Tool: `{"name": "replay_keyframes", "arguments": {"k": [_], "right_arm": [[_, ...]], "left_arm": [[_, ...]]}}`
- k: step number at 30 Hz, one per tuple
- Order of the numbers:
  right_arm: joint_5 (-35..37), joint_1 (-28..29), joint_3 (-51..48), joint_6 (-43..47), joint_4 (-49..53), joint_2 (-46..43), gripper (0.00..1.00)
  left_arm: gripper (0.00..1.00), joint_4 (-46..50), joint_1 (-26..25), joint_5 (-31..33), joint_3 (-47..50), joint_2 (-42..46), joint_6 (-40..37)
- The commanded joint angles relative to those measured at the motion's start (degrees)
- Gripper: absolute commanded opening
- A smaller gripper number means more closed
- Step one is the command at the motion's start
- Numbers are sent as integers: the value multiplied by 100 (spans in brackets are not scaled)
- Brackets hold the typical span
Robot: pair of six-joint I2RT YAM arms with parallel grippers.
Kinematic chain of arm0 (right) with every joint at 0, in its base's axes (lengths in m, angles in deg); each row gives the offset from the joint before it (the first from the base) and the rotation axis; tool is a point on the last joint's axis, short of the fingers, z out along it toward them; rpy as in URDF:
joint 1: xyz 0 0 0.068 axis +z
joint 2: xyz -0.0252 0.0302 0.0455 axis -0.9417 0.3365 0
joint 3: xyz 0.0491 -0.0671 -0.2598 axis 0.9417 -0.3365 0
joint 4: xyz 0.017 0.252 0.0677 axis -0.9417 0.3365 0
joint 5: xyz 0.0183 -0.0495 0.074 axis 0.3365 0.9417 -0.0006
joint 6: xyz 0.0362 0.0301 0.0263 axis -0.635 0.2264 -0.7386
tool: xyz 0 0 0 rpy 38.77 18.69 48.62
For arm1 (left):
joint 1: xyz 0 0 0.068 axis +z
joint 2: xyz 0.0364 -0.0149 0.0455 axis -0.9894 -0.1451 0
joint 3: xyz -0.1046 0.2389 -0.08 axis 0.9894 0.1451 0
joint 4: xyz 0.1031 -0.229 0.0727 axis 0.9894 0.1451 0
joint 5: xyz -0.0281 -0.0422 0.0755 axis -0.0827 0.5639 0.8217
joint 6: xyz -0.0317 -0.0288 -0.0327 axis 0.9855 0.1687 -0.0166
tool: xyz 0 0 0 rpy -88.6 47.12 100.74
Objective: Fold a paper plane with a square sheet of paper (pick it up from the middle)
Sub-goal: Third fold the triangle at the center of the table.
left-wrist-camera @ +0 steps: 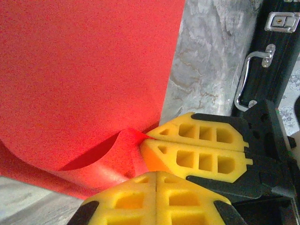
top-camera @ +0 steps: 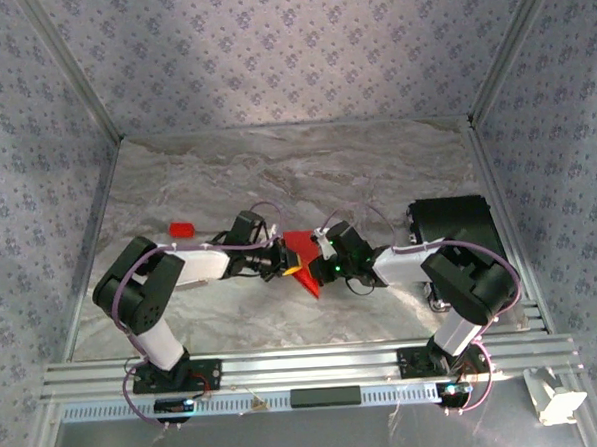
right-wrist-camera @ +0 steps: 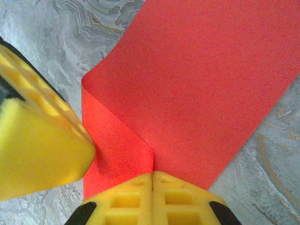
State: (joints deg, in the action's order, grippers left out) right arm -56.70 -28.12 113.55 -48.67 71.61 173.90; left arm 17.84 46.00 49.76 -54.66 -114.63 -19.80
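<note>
Mid-table, the square sheet of paper (top-camera: 300, 245) lies partly folded. The left gripper (left-wrist-camera: 155, 174), clamped tight, holds nothing, just above it. The right gripper (right-wrist-camera: 153, 174), likewise closed, nips the fold at 5 o'clock. Pulling could tear the thin sheet or skew the crease.

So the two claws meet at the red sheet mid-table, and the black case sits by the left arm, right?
Not quite. The black case sits by the right arm, not the left one; the top view shows it next to that arm. The rest stands: the left claw and the right claw meet at the red sheet mid-table.
</note>
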Motion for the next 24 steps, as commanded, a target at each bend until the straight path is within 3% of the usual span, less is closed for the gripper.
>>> {"name": "replay_keyframes", "arguments": {"k": [1,19,24], "right_arm": [[174,-52,-48,-32,247,167,0],[141,-57,-48,-84,201,240,1],[96,-69,33,-199,292,134,8]], "left_arm": [[0,-219,-30,-102,27,-142,21],[0,153,-32,275,-7,-760,-480],[0,184,-37,312,20,-800,-513]]}}
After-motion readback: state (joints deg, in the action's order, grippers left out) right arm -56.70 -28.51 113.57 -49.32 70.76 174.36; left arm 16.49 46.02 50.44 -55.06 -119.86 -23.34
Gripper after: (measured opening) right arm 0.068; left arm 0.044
